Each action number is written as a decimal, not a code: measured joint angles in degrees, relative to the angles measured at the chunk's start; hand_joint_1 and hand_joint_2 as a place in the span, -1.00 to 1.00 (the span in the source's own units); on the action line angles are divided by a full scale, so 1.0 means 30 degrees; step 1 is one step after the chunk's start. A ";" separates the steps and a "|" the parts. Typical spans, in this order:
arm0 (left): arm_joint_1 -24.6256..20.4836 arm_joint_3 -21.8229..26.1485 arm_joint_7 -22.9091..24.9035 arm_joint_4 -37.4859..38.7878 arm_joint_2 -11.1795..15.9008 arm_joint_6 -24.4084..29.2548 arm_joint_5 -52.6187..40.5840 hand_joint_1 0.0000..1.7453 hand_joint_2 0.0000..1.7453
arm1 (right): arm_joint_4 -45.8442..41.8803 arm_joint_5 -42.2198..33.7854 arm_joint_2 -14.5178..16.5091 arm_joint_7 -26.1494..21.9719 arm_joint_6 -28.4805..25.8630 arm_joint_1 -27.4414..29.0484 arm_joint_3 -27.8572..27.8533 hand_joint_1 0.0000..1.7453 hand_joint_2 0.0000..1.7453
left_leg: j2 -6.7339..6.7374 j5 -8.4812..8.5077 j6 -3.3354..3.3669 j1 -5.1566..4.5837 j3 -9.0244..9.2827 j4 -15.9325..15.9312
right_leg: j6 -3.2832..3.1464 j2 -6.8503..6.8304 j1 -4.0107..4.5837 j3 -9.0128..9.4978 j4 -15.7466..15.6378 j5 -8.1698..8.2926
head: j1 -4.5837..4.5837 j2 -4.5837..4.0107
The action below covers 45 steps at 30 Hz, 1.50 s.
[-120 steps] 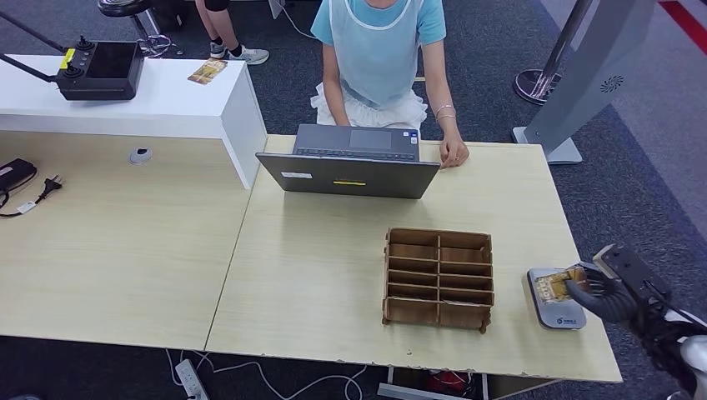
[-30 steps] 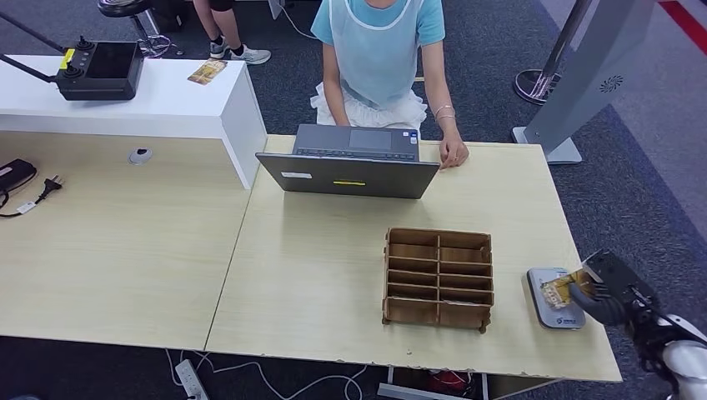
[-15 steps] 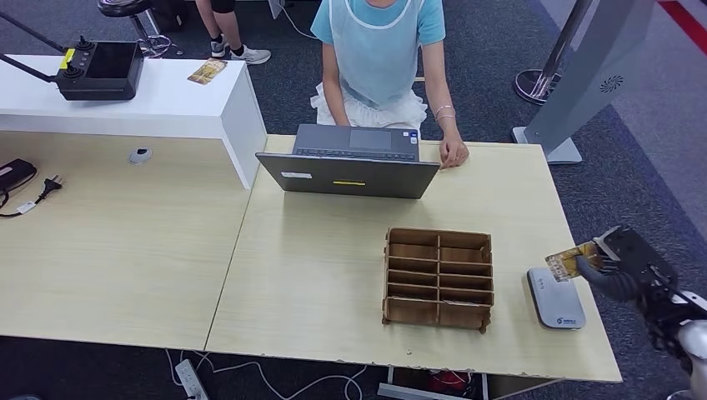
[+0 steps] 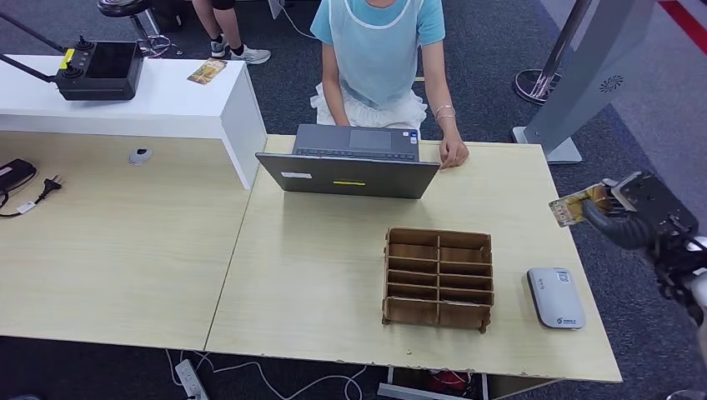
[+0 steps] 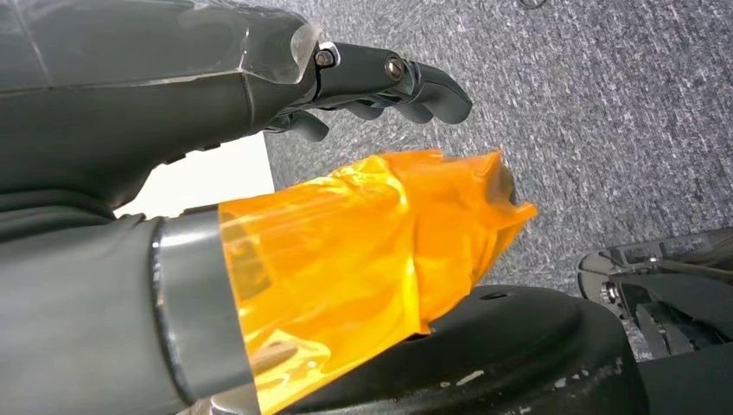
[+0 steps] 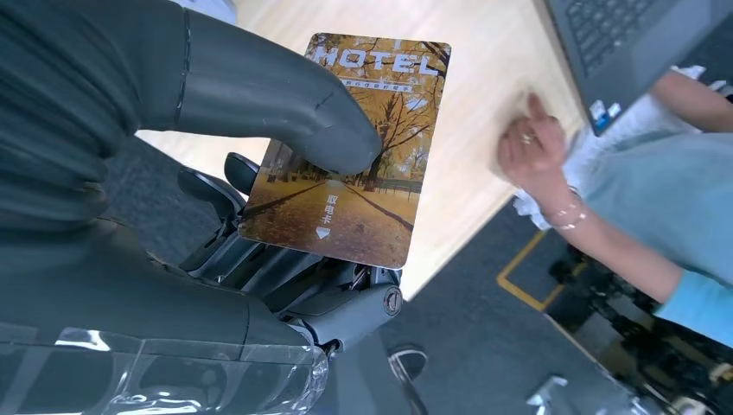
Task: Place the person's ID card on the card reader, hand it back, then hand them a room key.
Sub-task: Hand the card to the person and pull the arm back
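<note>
The right hand (image 4: 635, 212) pinches a glossy rectangular card (image 6: 350, 147) printed "HOTEL", its thumb hiding part; the left hand (image 5: 259, 95) hangs empty, fingers apart.

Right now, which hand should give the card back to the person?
The right hand. It already holds the card above the desk's right edge, on the same side as the person's hand by the laptop. The left hand hangs low over the floor, holding nothing.
</note>
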 joint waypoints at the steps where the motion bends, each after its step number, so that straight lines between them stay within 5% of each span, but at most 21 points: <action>1: -0.0001 0.0016 -0.0007 0.0000 -0.0004 -0.0007 0.0013 -1.00 -1.00 | 0.0011 0.0162 0.0009 -0.0015 -0.0117 -0.0338 0.0166 1.00 1.00 | -0.0001 0.0000 0.0000 0.0000 -0.0001 0.0000 | 0.0000 -0.0001 0.0000 0.0000 0.0000 0.0000 | 0.0000 0.0000; 20: -0.0054 0.0037 -0.0009 0.0000 -0.0035 -0.0171 -0.0288 -1.00 -1.00 | 0.2541 0.5265 0.1542 0.0676 -0.2070 -0.8144 0.4760 1.00 1.00 | -0.0003 0.0017 -0.0020 0.0002 -0.0005 0.0000 | -0.0005 0.0000 0.0001 0.0000 0.0012 0.0007 | 0.0000 0.0000; 31: -0.0105 -0.0137 0.0020 0.0000 -0.0035 -0.0401 -0.0584 -1.00 -1.00 | 0.5423 0.9539 0.3936 0.1153 -0.3870 -1.2125 0.7349 1.00 1.00 | -0.0004 0.0032 -0.0027 0.0007 0.0002 0.0000 | -0.0007 0.0004 0.0004 -0.0003 0.0023 0.0007 | 0.0002 0.0000; 45: -0.0157 -0.0585 0.0000 0.0000 -0.0035 -0.0554 -0.0792 -1.00 -1.00 | 0.9133 1.4353 0.6663 0.1847 -0.5255 -1.4551 0.9252 1.00 1.00 | -0.0005 0.0033 -0.0028 0.0007 0.0005 0.0000 | -0.0007 0.0004 0.0004 -0.0003 0.0024 0.0008 | 0.0002 0.0000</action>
